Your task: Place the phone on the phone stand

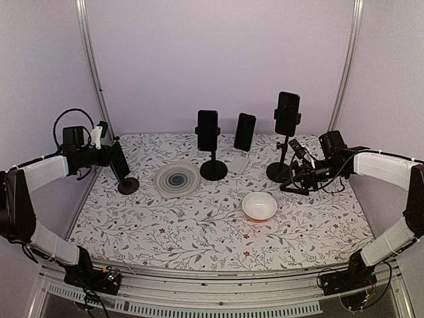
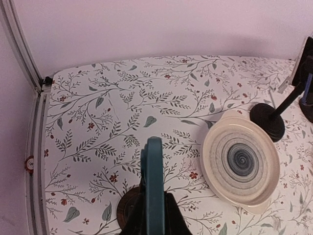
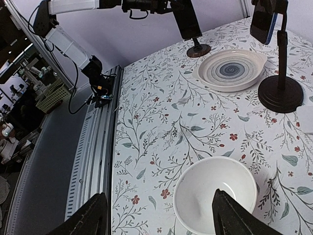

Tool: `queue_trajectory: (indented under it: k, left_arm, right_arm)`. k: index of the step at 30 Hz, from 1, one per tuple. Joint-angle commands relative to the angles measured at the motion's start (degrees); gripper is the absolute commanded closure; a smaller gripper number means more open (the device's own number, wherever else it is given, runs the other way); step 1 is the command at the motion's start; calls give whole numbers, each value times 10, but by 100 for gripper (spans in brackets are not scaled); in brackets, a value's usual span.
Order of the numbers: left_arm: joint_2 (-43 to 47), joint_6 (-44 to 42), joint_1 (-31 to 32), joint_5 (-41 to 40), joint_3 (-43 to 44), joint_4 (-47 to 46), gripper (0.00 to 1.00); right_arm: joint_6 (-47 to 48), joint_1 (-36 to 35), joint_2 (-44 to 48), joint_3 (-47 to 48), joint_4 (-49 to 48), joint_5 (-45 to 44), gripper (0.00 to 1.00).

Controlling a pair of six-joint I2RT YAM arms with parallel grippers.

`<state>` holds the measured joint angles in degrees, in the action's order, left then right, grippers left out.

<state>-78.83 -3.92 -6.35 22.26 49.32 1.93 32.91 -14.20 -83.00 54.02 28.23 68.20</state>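
Floral table (image 1: 199, 232), swirl plate (image 1: 177, 179), white bowl (image 1: 259, 206), left stand (image 1: 128, 185), centre stand (image 1: 213, 170), right stand (image 1: 275, 172)

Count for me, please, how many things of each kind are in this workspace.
Phones: 4
Stands: 4
Plate: 1
Bowl: 1
Total: 10
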Motion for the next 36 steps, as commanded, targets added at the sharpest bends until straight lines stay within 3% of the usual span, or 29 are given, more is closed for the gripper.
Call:
queue_trajectory:
  k: [1, 6, 18, 19, 22, 23, 32, 36]
  left_arm:
    - [-1, -4, -4, 23, -5, -37, 100]
    - [8, -4, -4, 7, -8, -28, 97]
    - [38, 12, -3, -63, -2, -7, 49]
    - [41, 16, -2, -64, 5, -2, 45]
    - [59, 38, 4, -78, 30, 24, 17]
    - [67, 44, 7, -85, 41, 36, 3]
    - [92, 56, 105, -126, 171, 112, 1]
    - [91, 47, 160, -157, 217, 137, 1]
  right_arm:
    - [8, 0, -8, -3, -1, 17, 24]
    - [8, 0, -9, -2, 0, 19, 24]
    - [3, 0, -1, 2, 3, 19, 23]
    - [2, 0, 1, 4, 6, 15, 23]
    - [1, 0, 9, 32, 35, -2, 23]
    - [3, 1, 12, 48, 54, -8, 22]
    - [46, 13, 68, 176, 168, -152, 15]
    - [17, 84, 94, 192, 145, -157, 10]
